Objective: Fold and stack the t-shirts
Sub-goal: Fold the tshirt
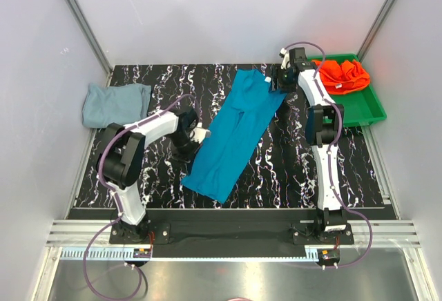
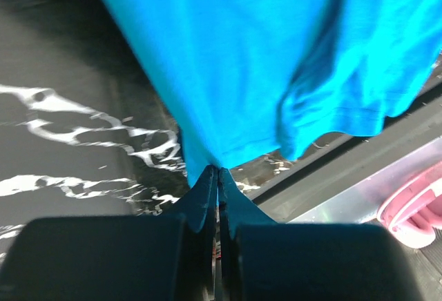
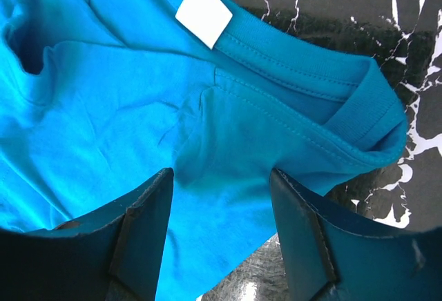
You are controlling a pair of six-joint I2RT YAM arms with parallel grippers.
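Teal t-shirt (image 1: 235, 135) lies as a long strip on the marbled table (image 1: 297, 170). Neck end is at the right gripper (image 3: 221, 175); bottom hem corner is at the left gripper (image 2: 217, 171).

Left gripper: fingers together, clamped on a pinch of the teal edge, cloth fanning out ahead of the tips. Right gripper: fingers apart, nothing held. Collar (image 3: 311, 73) and white neck tag (image 3: 204, 12) sit just ahead of its tips, w/ cloth spanning btwn and under both fingers.

Handling, my read: thin jersey, light, very soft, no stiffness. It'll sag and crease wherever unsupported, and a one-point pinch lets it rope up. Better held at two points: ribbed collar or shoulder seam is the firmest bite for the right gripper, hem or side edge for the left.

Hard to tell:
- whether the right fingertips touch the cloth or hover
- how many layers the left pinch has
- where the sleeves are, lost in the folds
- pink object (image 2: 414, 204) right of the left gripper, past the table edge, cut off, can't ID

Grey-blue t-shirt (image 1: 114, 103) is folded flat well left of the left gripper. Orange-red t-shirt (image 1: 343, 74) is crumpled in the green tray (image 1: 366, 116), just right of the right gripper.
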